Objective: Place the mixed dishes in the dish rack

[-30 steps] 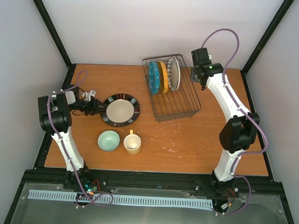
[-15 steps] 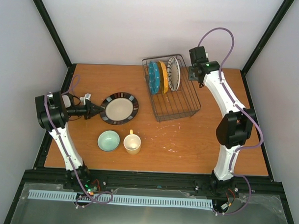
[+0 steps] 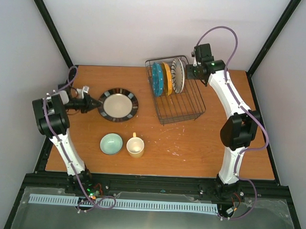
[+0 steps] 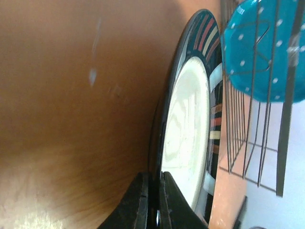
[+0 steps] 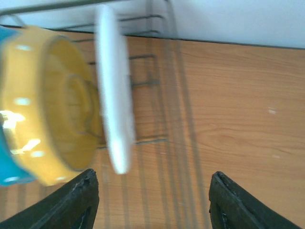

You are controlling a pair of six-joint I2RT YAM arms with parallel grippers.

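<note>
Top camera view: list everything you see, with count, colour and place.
dish rack: one, dark wire, far side
teal plate: one, white-dotted, upright in rack, leftmost
yellow plate: one, yellow-orange, upright, middle
striped plate: one, white and black, upright, rightmost
cream plate: one, dark-rimmed, left of rack
bowl: one, mint green, near edge
mug: one, cream-yellow, right of bowl
table: one, brown wood, under everything
left gripper: one, black, shut on cream plate
right gripper: one, black, open beside rack

Four plates are counted: teal plate [image 3: 157, 79], yellow-orange plate [image 3: 167, 78], striped plate [image 3: 178, 75], dark-rimmed plate [image 3: 117, 104]. One mint bowl [image 3: 111, 143], one cream mug [image 3: 135, 146] and one wire dish rack [image 3: 186, 104] are also counted.
</note>
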